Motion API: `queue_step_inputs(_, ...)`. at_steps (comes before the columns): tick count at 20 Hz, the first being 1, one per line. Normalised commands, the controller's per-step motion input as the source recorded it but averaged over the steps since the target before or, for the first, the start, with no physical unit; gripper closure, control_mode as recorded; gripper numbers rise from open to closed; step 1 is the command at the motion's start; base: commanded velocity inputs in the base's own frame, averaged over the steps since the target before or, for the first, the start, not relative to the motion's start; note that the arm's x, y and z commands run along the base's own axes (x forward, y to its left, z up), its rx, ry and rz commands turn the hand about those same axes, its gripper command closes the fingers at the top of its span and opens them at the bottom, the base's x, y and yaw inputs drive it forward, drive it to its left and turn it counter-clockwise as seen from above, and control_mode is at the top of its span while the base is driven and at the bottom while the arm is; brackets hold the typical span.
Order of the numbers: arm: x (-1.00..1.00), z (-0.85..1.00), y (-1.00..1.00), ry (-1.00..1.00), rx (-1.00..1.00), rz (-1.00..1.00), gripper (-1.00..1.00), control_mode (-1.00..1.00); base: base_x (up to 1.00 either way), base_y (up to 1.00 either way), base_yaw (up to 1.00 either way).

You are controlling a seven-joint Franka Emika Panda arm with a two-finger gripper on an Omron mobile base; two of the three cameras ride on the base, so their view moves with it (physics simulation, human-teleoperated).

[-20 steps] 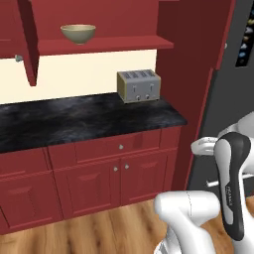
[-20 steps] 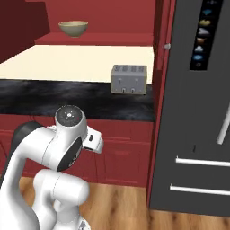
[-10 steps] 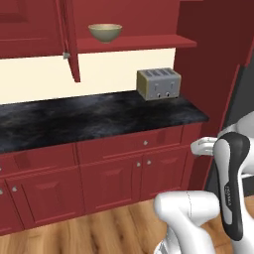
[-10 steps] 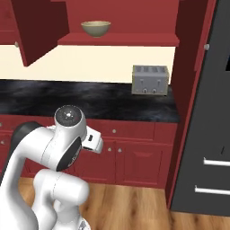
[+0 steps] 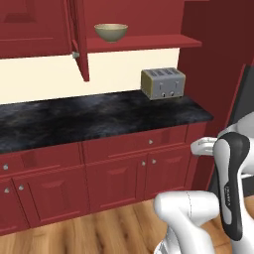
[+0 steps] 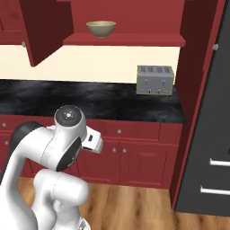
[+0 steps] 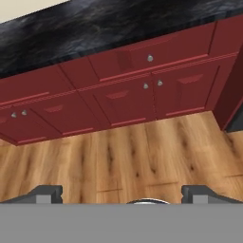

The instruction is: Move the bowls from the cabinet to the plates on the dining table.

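Note:
An olive-tan bowl (image 5: 110, 32) (image 6: 101, 28) stands upright on the red shelf of the open cabinet (image 5: 149, 42) (image 6: 130, 40), high above the counter. One cabinet door (image 5: 80, 44) (image 6: 45, 27) hangs open to the bowl's left. My gripper (image 7: 122, 194) is open with nothing between its fingertips. It points down at the wooden floor in front of the lower red drawers, far below the bowl. My arm is folded low, close to the base. The plates and the dining table are out of view.
A silver toaster (image 5: 162, 83) (image 6: 155, 80) sits on the black marbled counter (image 5: 99, 116) (image 6: 67, 96) below and right of the bowl. Red drawers and doors (image 7: 142, 85) run under the counter. A dark fridge (image 6: 211, 134) stands at the right. Wooden floor (image 7: 142, 152) lies in front.
The camera has moved with the base: the whole scene has slid to the right in both base views. The arm's pose is unchanged.

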Motion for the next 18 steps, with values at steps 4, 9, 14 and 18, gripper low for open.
queue_step_inputs(4,0.0,0.0,0.0,0.0,0.0,0.0,-1.0,1.0,0.36,0.0,0.0)
queue_step_inputs(9,0.0,0.0,0.0,0.0,0.0,0.0,-1.0,1.0,0.6,0.0,0.0)
queue_step_inputs(14,0.0,0.0,0.0,0.0,0.0,0.0,-1.0,1.0,0.65,0.0,0.0)
queue_step_inputs(18,0.0,0.0,0.0,0.0,0.0,0.0,-1.0,1.0,0.64,0.0,0.0)
